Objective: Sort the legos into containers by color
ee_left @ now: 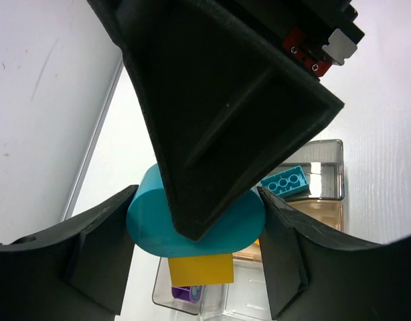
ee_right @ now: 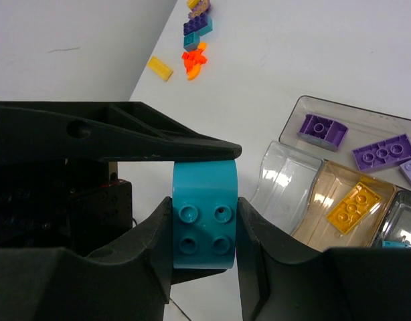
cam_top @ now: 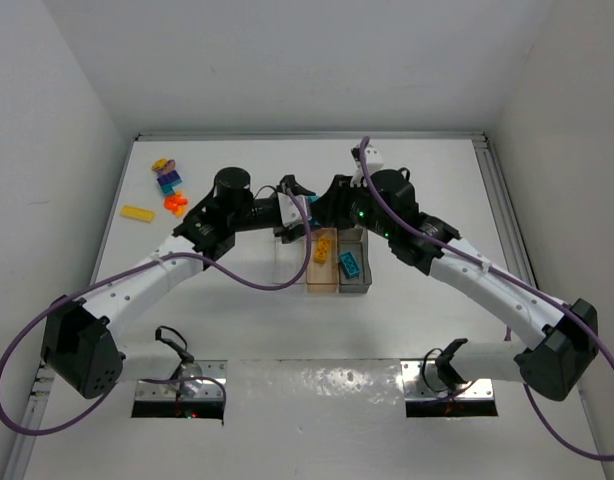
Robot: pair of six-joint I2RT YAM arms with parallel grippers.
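A teal-blue rounded lego with four studs is held above the table between both grippers. My left gripper is shut on it; a yellow lego is stuck under it. My right gripper also grips it from the other side. The clear tray lies just below. Its amber bin holds a yellow lego, its grey bin a teal one, and its long bin purple ones.
Loose legos lie at the far left: a stacked yellow, purple and teal cluster, orange pieces and a flat yellow one. White walls close in both sides. A metal rail runs along the table's right edge.
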